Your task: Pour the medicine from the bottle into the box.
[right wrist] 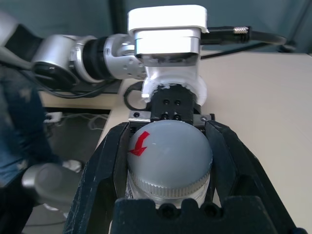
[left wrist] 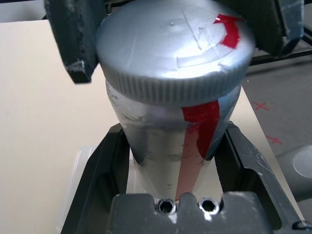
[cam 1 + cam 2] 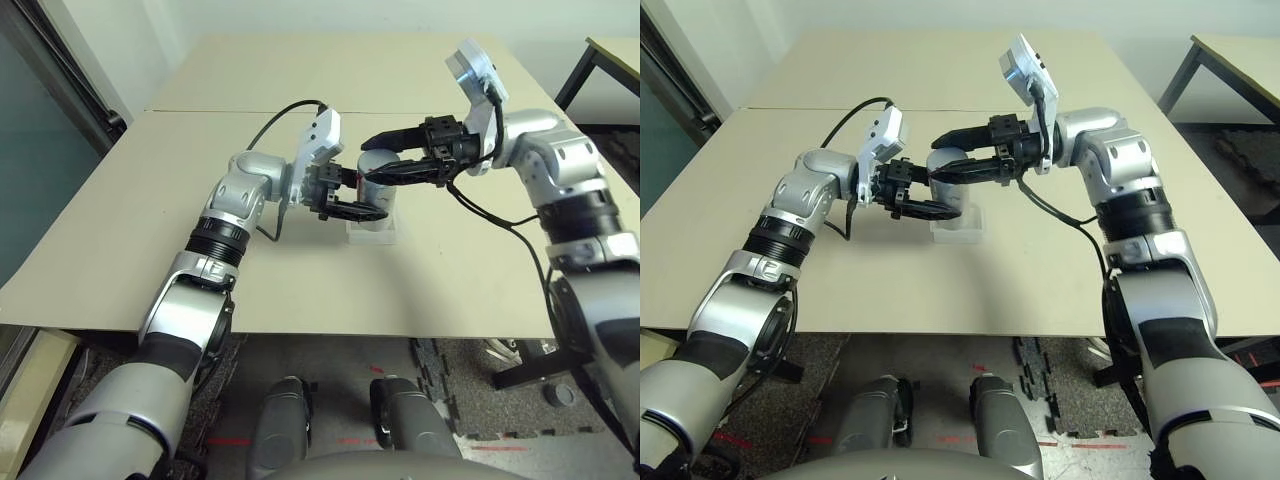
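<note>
The silver-grey bottle [image 3: 380,190] with a red stripe stands upright over the clear box [image 3: 372,233] at the table's middle. My left gripper [image 3: 368,203] is shut on the bottle's body [image 2: 161,141], one finger on each side. From the right, my right gripper [image 3: 372,160] is shut on the round grey cap [image 1: 168,156], which carries a red arrow. The right gripper's fingers [image 2: 73,39] flank the cap [image 2: 175,44] in the left wrist view. A frosted edge of the box [image 2: 73,180] shows beside the bottle. The medicine is hidden.
The beige table [image 3: 200,250] has a seam across its far half and its front edge close to my body. A black cable [image 3: 285,112] loops from the left wrist. Another table's dark leg [image 3: 575,75] stands at the far right.
</note>
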Controlling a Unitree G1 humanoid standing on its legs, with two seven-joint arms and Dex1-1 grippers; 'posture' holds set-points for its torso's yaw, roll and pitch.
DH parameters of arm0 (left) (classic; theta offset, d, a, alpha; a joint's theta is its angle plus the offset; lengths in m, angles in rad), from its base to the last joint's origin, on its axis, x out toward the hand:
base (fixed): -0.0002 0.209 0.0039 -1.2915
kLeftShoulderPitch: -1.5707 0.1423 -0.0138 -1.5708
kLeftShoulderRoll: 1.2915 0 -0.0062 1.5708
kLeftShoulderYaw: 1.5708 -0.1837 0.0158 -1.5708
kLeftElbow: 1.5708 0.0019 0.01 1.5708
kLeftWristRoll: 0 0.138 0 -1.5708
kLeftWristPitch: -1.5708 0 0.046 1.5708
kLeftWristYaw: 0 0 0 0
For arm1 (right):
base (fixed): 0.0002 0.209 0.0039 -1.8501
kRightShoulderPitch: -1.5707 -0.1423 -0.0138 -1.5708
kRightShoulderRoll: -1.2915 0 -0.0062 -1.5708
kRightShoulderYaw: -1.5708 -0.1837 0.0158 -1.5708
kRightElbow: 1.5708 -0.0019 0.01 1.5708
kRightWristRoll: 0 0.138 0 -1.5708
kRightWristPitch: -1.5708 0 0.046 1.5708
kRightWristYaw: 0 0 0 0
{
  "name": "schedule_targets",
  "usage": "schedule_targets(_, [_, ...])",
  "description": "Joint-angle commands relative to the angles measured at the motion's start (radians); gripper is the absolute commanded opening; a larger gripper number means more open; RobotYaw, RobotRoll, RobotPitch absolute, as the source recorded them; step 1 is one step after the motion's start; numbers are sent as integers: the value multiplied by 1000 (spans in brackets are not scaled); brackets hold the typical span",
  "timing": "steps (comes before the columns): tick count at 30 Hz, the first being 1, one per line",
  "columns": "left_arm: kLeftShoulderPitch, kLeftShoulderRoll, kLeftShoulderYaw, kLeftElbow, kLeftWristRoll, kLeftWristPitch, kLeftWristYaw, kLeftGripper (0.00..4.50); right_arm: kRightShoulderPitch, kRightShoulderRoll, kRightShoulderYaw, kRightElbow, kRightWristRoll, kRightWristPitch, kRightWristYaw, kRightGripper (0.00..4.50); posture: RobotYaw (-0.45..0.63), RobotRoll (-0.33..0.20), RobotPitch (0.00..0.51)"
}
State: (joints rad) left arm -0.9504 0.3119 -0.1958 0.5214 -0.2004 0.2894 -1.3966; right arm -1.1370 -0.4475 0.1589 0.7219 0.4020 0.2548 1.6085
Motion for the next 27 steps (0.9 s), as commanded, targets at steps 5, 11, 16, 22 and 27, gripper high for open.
schedule_targets(5, [30,-7,-45,-129,-35,48,-37,2711,-101,23,74,211,-21,-176,6,2566,21,0,99])
schedule_targets(11, [34,-1,-33,-139,-39,59,-15,2711,-127,19,45,231,-30,-172,6,3285,15,0,97])
schedule_targets(16, [38,-1,-22,-132,-38,54,-2,2711,-76,-31,9,63,4,-66,6,4500,1,0,95])
schedule_targets(22, [43,0,-18,-128,-41,51,9,2711,41,-69,-49,-220,48,95,-66,4500,-19,0,89])
schedule_targets(27, [26,-7,-4,-85,-41,32,30,2711,173,-43,-108,-501,106,234,-240,4500,-31,0,84])
